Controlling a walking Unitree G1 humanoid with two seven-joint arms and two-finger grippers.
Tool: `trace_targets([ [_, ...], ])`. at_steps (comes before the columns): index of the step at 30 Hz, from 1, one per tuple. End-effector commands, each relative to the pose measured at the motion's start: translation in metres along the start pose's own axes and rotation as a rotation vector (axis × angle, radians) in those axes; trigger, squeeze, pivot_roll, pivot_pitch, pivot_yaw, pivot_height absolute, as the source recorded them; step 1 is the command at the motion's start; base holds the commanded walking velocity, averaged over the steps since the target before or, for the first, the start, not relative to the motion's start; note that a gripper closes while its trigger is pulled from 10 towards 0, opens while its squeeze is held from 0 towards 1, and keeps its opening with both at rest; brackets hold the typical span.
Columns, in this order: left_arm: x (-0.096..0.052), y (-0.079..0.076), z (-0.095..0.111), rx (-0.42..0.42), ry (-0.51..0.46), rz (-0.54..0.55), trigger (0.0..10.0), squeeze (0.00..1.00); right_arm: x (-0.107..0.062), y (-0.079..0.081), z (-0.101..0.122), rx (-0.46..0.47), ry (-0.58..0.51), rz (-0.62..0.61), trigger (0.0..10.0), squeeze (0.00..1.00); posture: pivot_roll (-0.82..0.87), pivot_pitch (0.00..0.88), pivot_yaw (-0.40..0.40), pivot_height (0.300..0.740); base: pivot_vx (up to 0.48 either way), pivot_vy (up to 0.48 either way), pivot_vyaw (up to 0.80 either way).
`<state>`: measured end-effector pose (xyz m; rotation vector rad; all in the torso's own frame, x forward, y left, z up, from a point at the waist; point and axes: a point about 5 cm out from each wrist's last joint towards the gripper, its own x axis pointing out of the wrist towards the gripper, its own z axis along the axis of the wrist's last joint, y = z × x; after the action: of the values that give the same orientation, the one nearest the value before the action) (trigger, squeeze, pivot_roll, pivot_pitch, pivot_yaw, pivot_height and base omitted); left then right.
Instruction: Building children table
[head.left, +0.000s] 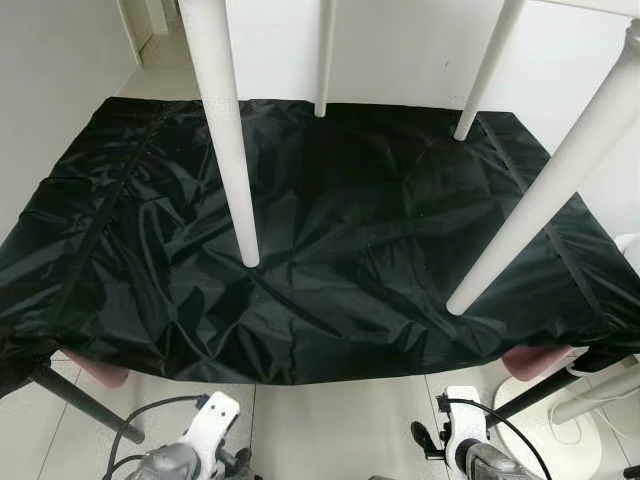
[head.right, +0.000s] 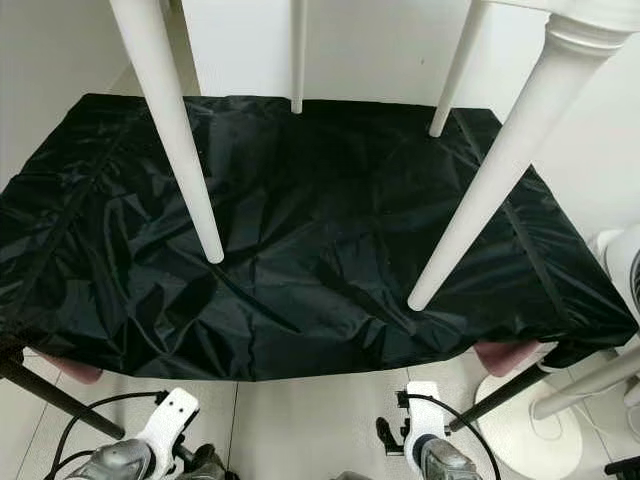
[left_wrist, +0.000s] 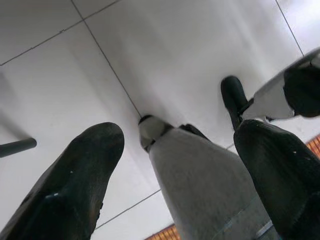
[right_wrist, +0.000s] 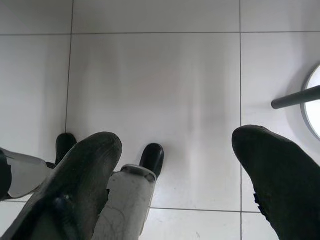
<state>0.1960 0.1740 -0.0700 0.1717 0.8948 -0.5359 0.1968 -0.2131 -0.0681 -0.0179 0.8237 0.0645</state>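
From the head camera I look down on a black cloth (head.left: 330, 250) draped over a stand. Four white table legs (head.left: 232, 150) reach down from above, the children's table standing upright on its legs; the two nearer leg tips rest on the cloth. Both my arms hang low by the tiled floor (right_wrist: 160, 75). The left gripper (left_wrist: 175, 165) and right gripper (right_wrist: 175, 175) point at the floor, fingers spread wide, grasping nothing.
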Motion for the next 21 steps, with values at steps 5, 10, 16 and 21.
trace_targets([
  [5, -0.001, 0.014, -0.004, -0.039, 0.03, 0.362, 10.0, 0.0, 0.002, 0.009, 0.0, -0.022, 0.001, 0.019, 10.0, 0.0, 0.01, 0.06, -0.013, 0.74, 0.0, 0.0, 0.0],
  [10, 0.004, 0.005, -0.002, -0.041, 0.031, 0.324, 10.0, 0.0, 0.004, 0.021, -0.005, -0.041, 0.024, 0.03, 10.0, 0.0, 0.01, 0.04, -0.005, 0.74, 0.0, 0.0, 0.0],
  [16, 0.004, 0.005, -0.008, -0.095, 0.06, 0.326, 10.0, 0.0, 0.004, 0.03, -0.01, -0.028, 0.043, 0.041, 10.0, 0.0, 0.01, 0.015, 0.007, 0.74, 0.0, 0.0, 0.0],
  [21, 0.002, 0.002, -0.017, -0.141, 0.081, 0.318, 10.0, 0.0, 0.0, 0.025, -0.022, 0.026, 0.069, 0.011, 10.0, 0.0, -0.01, 0.0, 0.019, 0.74, 0.0, 0.0, 0.0],
])
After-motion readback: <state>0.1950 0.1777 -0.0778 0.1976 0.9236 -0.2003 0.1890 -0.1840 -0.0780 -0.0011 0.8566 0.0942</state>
